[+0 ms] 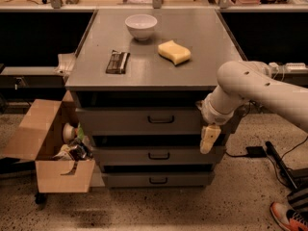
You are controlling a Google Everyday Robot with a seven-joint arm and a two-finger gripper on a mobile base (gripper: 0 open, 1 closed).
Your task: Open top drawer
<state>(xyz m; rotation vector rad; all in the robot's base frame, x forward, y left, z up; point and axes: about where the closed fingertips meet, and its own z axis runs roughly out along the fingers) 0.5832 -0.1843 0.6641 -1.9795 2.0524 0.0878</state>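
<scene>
The top drawer (120, 121) sits directly under the grey counter (144, 73), with a dark gap between the two. It is the widest of three grey drawers. Its front is flat and plain, with a small dark bar handle (160, 120) at the centre.

The white arm (260, 88) comes in from the right and bends down at the wrist. The pincer (210, 138) hangs pointing downward at the right end of the top drawer's front, across its lower edge, well right of the handle. The pincer is spread wide open.

Below are the second drawer (125, 156) and the bottom drawer (125, 180), both narrower. On the counter stand a white bowl (141, 26) at the far side, a yellow sponge (174, 52) right of centre and a dark flat packet (118, 61) to the left. An open cardboard box (43, 143) of oddments stands on the floor just left of the drawers. Nothing lies in front of the handle.
</scene>
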